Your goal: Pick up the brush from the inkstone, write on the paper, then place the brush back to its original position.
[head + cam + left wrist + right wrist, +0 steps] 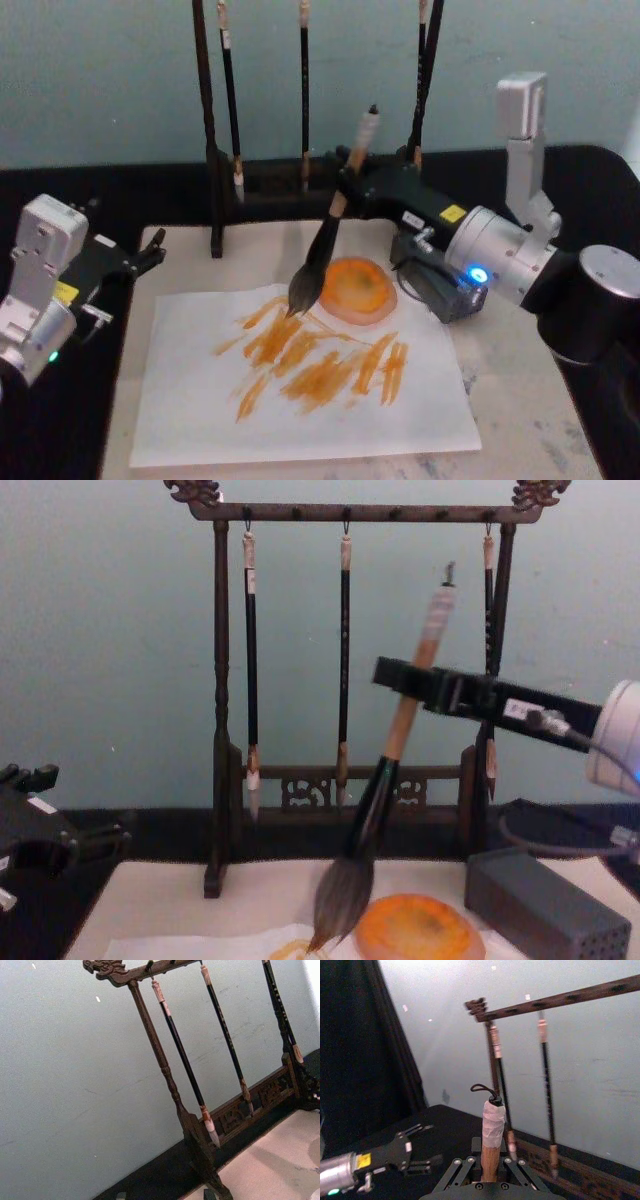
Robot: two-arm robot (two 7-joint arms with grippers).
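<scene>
Nearest you lay the white paper sheet (180, 420), flat on the cream felt mat (520, 400). Its near and left margins were bare, and loose orange strokes (310, 365) were smeared across its middle. To the right of the sheet the mottled mat stayed open, though the frame cut off its near edge.

At the sheet's far edge sat the small round orange inkstone (358, 290), glossy and flat, with the grey perforated box (545, 900) just beside it on the right.

Your right hand (348, 178) was clamped on the tan wooden handle of the large calligraphy brush (328, 228). The brush leaned with its white taped end and cord loop up and away, and its fat grey bristles pointed down at the paper's far edge, just left of the inkstone. You could not tell whether the orange-stained tip touched the sheet.

Close behind the hand stood the dark carved wooden rack (220, 680) with three thin brushes hanging from it, leaving little room rearward.

Your left hand (150, 255) was parked over the black tabletop (180, 195) near the mat's far left corner, fingers apart and holding nothing. The frame edge cut off its arm.
</scene>
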